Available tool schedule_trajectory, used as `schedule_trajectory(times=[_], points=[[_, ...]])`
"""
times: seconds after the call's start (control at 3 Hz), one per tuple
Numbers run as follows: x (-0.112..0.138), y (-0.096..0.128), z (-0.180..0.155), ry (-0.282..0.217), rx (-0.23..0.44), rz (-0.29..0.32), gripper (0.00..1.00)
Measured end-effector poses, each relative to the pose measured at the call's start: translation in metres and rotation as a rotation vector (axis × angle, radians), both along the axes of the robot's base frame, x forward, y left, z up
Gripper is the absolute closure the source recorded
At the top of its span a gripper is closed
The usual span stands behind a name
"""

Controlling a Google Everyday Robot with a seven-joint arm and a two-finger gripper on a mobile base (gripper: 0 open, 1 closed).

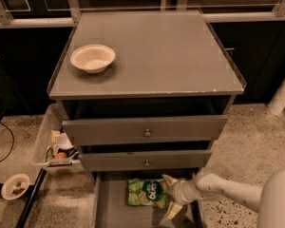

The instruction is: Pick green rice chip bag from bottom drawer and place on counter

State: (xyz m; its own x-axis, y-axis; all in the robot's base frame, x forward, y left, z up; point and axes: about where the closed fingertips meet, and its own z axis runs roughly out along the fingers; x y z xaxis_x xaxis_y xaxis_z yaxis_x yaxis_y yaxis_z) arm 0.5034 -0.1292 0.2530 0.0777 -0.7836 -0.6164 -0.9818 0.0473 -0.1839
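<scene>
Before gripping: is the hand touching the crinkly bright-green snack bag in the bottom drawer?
Cannot tell. The camera view shows the open hand at the bright-green snack bag's right edge; neither gap nor contact is plain.

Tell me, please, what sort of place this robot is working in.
Probably a test kitchen or office pantry: a grey drawer cabinet whose counter bears a bowl, a speckled floor, and a cluttered bin beside it. The gripper is in the bottom drawer, open beside the green rice chip bag.

The green rice chip bag lies flat in the open bottom drawer, spread pincer beside it.
</scene>
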Motion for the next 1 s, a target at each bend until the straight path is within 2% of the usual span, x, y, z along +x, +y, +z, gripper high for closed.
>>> schedule_trajectory(times=[0.33,0.67,1.0], points=[[0.012,0.006,-0.022,0.048,0.060,0.008,0.00],[0.021,0.009,-0.043,0.112,0.129,-0.009,0.00],[0.029,0.009,-0.065,0.162,0.190,-0.059,0.00]])
